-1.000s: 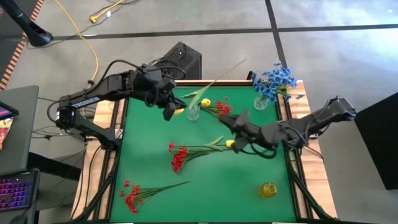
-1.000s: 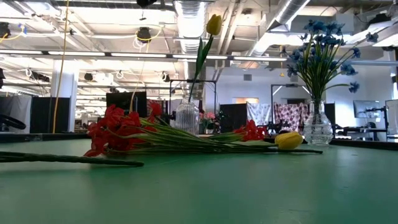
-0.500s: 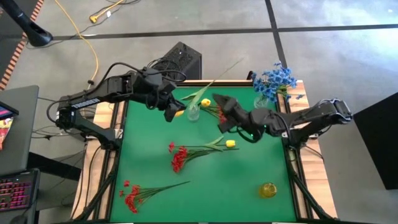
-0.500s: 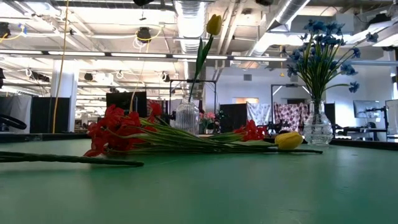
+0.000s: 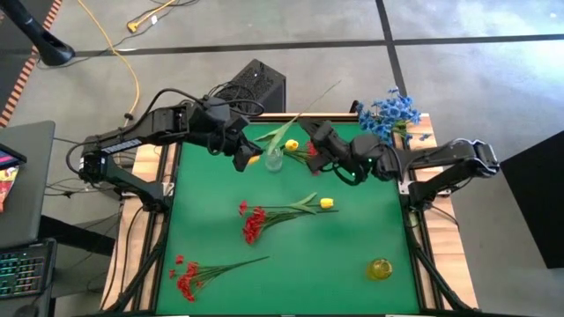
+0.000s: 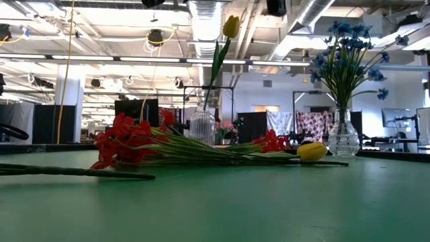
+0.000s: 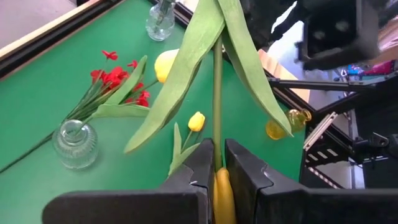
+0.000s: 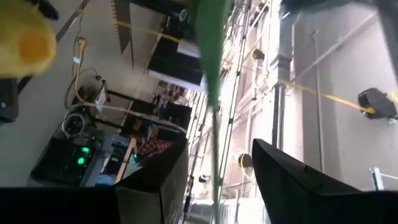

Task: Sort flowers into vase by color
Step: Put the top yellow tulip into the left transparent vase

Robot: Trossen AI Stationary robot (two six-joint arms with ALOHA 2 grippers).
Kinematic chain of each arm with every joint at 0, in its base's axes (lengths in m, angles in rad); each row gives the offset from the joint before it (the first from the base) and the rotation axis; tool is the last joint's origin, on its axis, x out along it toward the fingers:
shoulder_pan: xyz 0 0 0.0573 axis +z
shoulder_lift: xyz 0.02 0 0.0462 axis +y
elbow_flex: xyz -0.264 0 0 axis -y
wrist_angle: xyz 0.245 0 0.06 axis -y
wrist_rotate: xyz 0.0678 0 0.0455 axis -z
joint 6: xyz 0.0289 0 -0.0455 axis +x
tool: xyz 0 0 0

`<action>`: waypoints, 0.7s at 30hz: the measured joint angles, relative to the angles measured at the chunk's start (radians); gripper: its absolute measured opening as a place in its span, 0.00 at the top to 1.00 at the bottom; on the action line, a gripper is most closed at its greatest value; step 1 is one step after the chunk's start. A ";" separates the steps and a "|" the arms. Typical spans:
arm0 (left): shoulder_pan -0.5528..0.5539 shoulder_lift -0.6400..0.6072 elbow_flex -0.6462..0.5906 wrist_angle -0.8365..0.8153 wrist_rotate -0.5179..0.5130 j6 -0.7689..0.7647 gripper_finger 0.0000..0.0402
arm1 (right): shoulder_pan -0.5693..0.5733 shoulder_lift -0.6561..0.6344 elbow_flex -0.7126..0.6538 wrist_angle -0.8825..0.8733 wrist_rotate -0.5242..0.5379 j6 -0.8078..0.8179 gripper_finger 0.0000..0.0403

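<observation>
I see a glass vase (image 5: 372, 143) at about one o'clock on the green table (image 5: 352, 264) full of blue flowers (image 5: 388, 111), and a small clear vase (image 5: 274, 160) near twelve o'clock with one yellow tulip (image 5: 290, 144) in it. My left gripper (image 7: 217, 163) is pinched tight on another tulip's yellow bloom, and my right gripper (image 5: 308, 144) is open just beside it. Red flowers (image 5: 254, 221) and a yellow bud (image 5: 327, 203) lie flat in the middle, more red ones (image 5: 188, 277) at seven o'clock, and I can read no writing
</observation>
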 joint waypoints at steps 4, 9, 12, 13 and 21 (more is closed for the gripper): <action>0.000 0.000 0.000 0.000 0.000 0.000 0.96 | -0.034 0.007 0.000 -0.001 0.001 0.002 0.49; 0.000 0.000 0.000 0.000 0.000 -0.002 0.96 | -0.062 0.007 0.000 0.005 -0.001 0.006 0.50; 0.000 0.000 0.000 0.000 -0.001 -0.013 0.96 | -0.073 0.007 0.000 0.013 -0.009 0.007 0.53; 0.000 0.000 0.000 0.000 -0.001 -0.015 0.96 | -0.075 0.007 0.000 0.016 -0.016 0.006 0.54; 0.000 0.000 0.000 0.000 -0.003 -0.023 0.96 | -0.084 0.007 0.000 0.016 -0.046 0.007 0.74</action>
